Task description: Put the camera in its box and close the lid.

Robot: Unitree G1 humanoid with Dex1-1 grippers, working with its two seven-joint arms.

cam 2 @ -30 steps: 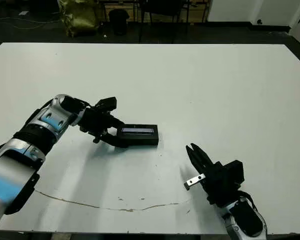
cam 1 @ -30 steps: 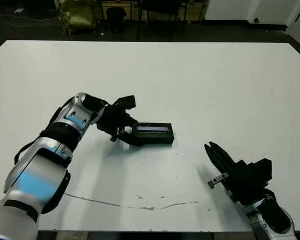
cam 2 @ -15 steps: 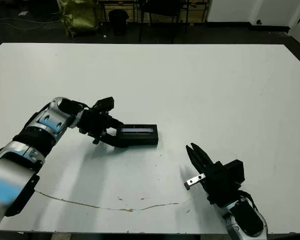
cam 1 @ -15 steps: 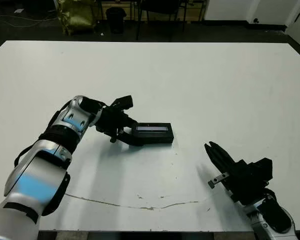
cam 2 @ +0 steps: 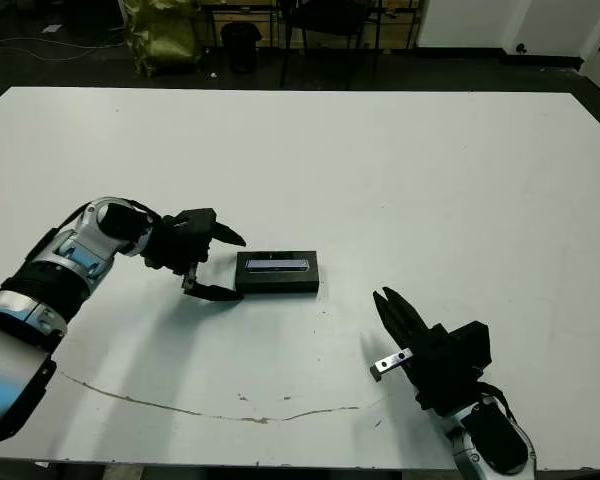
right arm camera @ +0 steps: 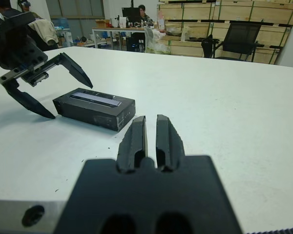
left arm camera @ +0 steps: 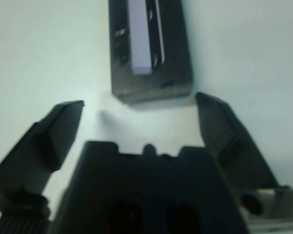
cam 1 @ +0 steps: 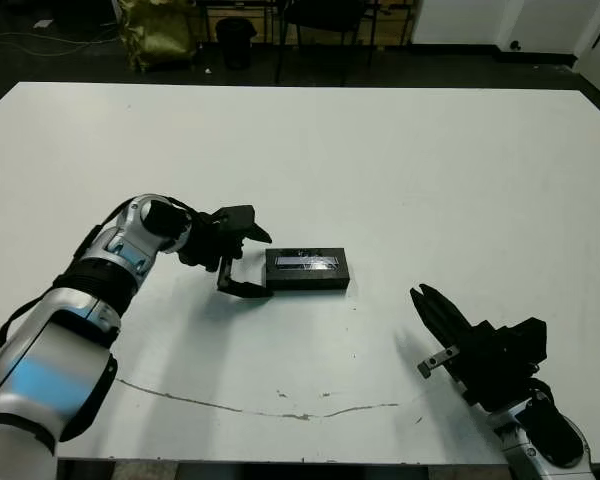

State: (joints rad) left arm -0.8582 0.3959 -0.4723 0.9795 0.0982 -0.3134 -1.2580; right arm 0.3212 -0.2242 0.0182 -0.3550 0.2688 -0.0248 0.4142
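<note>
Box (cam 1: 308, 271) lidded; left fingers (cam 1: 248, 262) spread wide beside it, right fingers (right arm camera: 151, 139) together, empty.

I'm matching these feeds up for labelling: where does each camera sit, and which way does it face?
Left and right eye views: on the head, looking down at the table; both arms show.
Left wrist view: along the open left gripper at the closed box's end.
Right wrist view: along the shut right gripper across the table.
All views share the box; the right wrist view also catches the left gripper.

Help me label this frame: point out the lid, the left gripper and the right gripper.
lid (cam 1: 308, 263): left eye view, on its pale strip.
left gripper (cam 1: 263, 266): left eye view, midway between its open fingertips.
right gripper (right arm camera: 150, 120): right wrist view, between its closed fingertips.
</note>
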